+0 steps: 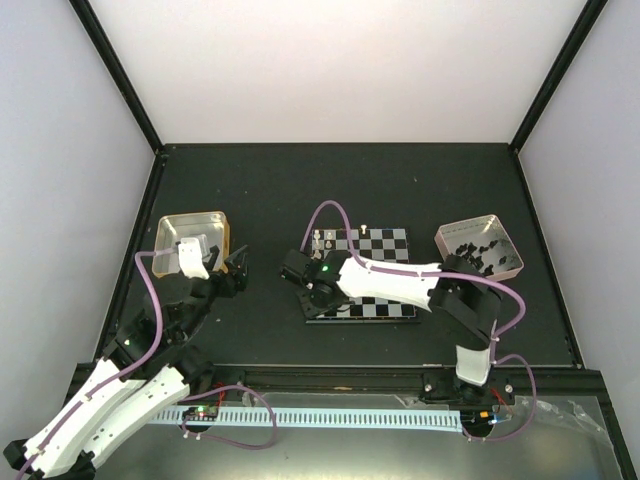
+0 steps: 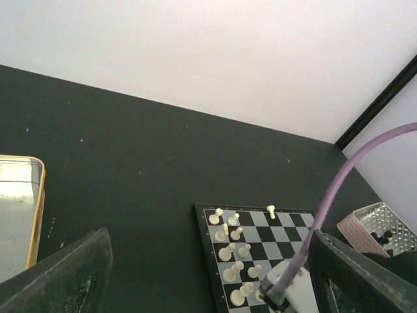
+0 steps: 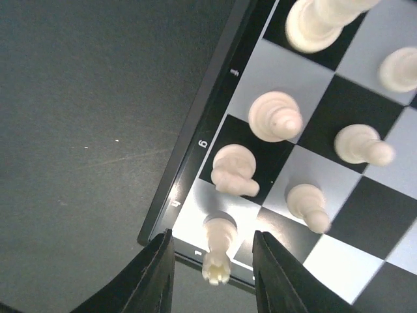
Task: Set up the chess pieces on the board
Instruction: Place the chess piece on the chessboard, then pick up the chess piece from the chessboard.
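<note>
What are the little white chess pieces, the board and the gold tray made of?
The white chess pieces look like plastic: smooth, creamy, with a soft shine. The board seems plastic or coated card; its flat squares reflect light a little, so I cannot be sure. The gold tray looks like metal: its floor gleams like a mirror.

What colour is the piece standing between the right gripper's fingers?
Cream-white. The piece shows best in the right wrist view.
</note>
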